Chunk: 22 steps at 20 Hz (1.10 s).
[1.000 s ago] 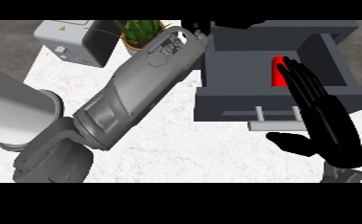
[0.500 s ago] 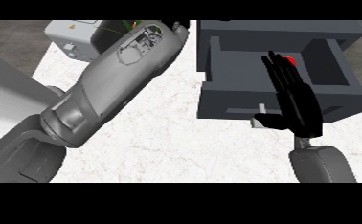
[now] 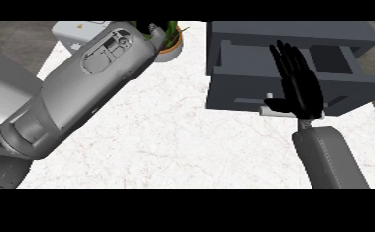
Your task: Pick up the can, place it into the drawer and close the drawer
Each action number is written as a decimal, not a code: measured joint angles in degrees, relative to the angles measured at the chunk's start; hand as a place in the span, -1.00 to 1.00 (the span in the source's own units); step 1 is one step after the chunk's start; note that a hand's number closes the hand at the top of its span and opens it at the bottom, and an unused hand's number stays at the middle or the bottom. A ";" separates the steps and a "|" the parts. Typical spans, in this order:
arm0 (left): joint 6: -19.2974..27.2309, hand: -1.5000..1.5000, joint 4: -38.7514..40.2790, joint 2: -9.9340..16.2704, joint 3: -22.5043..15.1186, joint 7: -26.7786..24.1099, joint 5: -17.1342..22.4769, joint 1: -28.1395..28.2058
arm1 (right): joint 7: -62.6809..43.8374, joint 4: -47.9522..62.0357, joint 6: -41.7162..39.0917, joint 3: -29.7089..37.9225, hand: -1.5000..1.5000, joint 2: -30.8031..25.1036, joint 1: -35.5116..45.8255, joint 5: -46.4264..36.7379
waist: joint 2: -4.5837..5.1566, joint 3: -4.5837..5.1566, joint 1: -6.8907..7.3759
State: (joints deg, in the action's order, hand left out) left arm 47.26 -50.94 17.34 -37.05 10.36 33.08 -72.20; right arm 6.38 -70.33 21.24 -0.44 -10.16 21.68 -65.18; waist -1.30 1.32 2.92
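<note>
The grey drawer (image 3: 234, 94) stands open at the right of the white counter, its cabinet (image 3: 219, 37) behind it. My right hand (image 3: 304, 94) lies over the drawer's front beside the small handle (image 3: 268, 102), open, with its straight fingers (image 3: 287, 60) pointing away over the drawer's inside. No can shows in the head view; the hand covers part of the drawer's inside. My left forearm (image 3: 81, 87) runs slantwise across the left half. Its hand is only a dark patch (image 3: 147, 28) by the plant.
A potted plant (image 3: 172, 45) and a grey box-like appliance (image 3: 77, 32) stand at the back left. The white marble counter (image 3: 183, 142) ends at its left edge, with grey floor beyond.
My right hand has moved left and up over the drawer's front. The red can that showed in the drawer beside the fingers is hidden now. The drawer's visible inside looks shallower.
</note>
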 measured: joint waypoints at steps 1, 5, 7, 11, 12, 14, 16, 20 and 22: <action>-0.06 -1.00 -0.96 0.61 0.00 0.88 -0.10 0.16 | 0.05 1.68 0.62 0.41 -1.00 -0.05 1.24 -0.39 | 0.03 0.00 0.04; -0.55 -1.00 -4.86 3.81 -0.17 3.31 -0.65 1.89 | 0.40 8.66 4.94 2.21 -1.00 -0.27 5.47 -2.41 | 0.08 0.07 0.62; -0.87 -1.00 -6.72 5.26 0.00 4.12 -0.85 3.06 | -0.11 12.34 6.76 3.33 -1.00 -0.16 8.35 -3.16 | 0.30 -0.10 0.62; -1.68 -1.00 -9.28 6.90 0.56 4.52 -1.03 5.63 | 0.32 19.78 11.84 5.57 -1.00 -0.04 13.21 -4.00 | 0.69 -0.18 0.72; -1.41 -1.00 -10.12 7.20 0.40 4.85 -1.32 6.26 | 0.09 21.73 12.75 6.17 -1.00 -0.03 14.64 -4.20 | 0.76 -0.26 0.76; -1.39 -1.00 -11.98 7.98 0.19 5.42 -1.69 7.47 | -0.24 26.17 14.12 7.35 -1.00 -0.06 17.79 -4.40 | 1.14 -0.59 1.22; -1.72 -1.00 -13.58 9.23 0.46 6.00 -1.95 8.89 | -0.38 30.28 15.75 8.45 -1.00 -0.06 20.69 -4.46 | 1.30 -0.75 1.09; -1.99 -1.00 -17.04 10.78 0.70 6.34 -2.64 12.02 | -0.57 38.11 18.13 10.31 -1.00 -0.20 26.55 -4.56 | 1.82 -1.09 1.38; -2.60 -1.00 -18.31 11.67 1.14 6.19 -2.86 13.42 | -1.33 41.31 19.39 10.94 -1.00 -0.17 28.69 -4.85 | 1.92 -1.28 1.15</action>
State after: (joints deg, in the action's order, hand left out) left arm 44.66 -69.25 29.01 -35.91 16.54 30.23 -58.78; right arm 5.05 -29.03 40.64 10.50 -10.33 50.37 -70.03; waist 0.63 0.04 4.07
